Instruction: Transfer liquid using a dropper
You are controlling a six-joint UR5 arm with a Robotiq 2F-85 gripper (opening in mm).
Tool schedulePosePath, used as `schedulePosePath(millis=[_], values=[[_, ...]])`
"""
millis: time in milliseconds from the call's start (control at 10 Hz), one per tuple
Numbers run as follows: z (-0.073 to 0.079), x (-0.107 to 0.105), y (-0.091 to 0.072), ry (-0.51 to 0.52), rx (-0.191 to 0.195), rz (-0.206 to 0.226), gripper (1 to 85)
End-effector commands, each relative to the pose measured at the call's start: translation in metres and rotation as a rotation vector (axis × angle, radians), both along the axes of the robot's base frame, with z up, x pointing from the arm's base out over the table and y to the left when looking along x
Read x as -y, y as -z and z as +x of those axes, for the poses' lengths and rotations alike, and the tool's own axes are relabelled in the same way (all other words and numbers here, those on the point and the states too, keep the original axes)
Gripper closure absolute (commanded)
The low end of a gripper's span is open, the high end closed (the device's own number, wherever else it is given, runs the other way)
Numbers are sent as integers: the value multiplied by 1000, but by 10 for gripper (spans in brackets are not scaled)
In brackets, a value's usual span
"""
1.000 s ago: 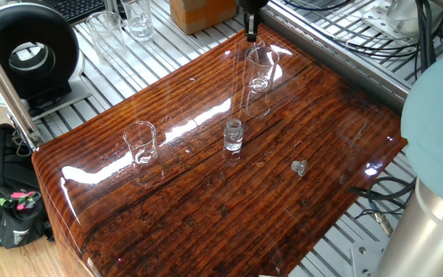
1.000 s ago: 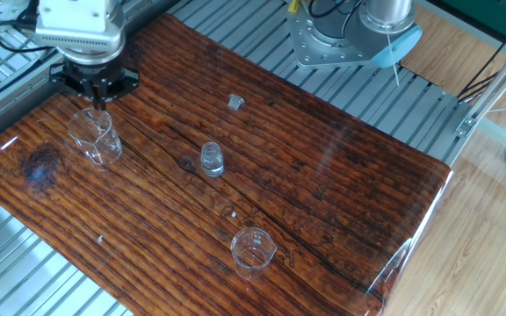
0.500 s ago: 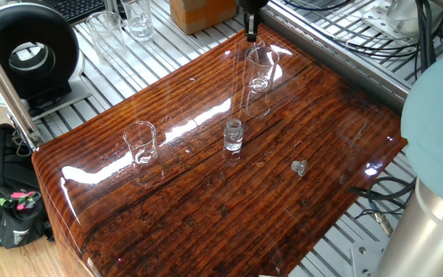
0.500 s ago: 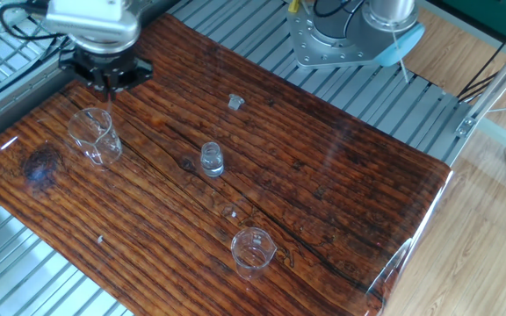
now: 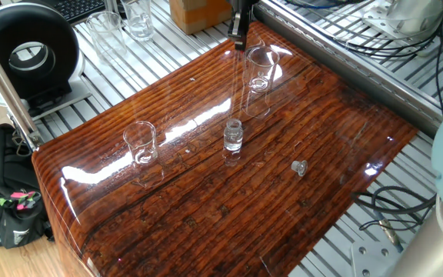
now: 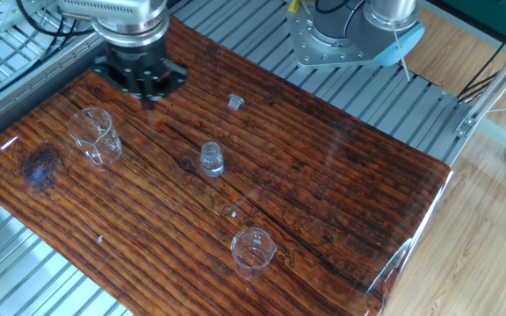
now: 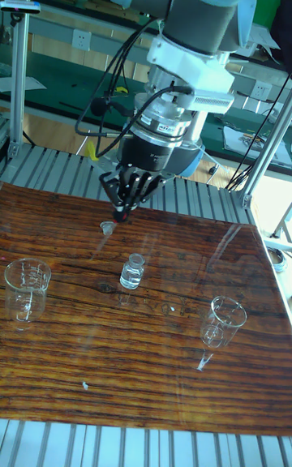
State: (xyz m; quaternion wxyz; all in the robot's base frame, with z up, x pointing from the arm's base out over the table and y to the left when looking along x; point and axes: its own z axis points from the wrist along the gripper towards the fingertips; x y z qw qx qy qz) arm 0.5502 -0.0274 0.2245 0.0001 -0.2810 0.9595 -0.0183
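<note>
- At the left of the other fixed view stands a spouted beaker (image 6: 93, 136), close to the table (image 6: 350, 184) edge. It is now off to the left of your tool, not beneath it.
- Next comes your gripper (image 6: 150, 95), fingers drawn in narrow. In the tall fixed view a red speck sits at their tips, so I judge they are pinching the bulb of the dropper (image 5: 232, 83). Its tube hangs straight down, long axis upright, tip clear of the wood.
- The liquid is too faint to make out, in the tube or in any vessel.
- To the right and nearer the table's middle stands the small vial (image 6: 212, 159), upright and uncapped. It looks like your target: it lies down-right of the tip, with only bare wood between.
- The vial's mouth is narrow, so you need the tube plumb and centred before you lower.
- Right of that, the loose cap (image 6: 234, 103) lies behind the vial, off your line.
- Furthest right, a second beaker (image 6: 253, 248) stands near the front edge, well apart.
</note>
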Motion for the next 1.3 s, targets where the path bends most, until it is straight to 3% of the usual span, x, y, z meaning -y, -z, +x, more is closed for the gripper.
schedulePosePath(millis=[0,100,200,300,400,600,900,1200], values=[[-28,-40,-8,97,-68,160,840],[-34,-45,-11,102,-82,182,840],[-34,-40,-12,89,-59,190,840],[-37,-44,-12,94,-50,232,840],[-38,-43,-10,97,-48,244,840],[-38,-32,4,118,-53,221,840],[-31,-51,4,144,-52,294,840],[-25,-55,15,150,-55,276,840]])
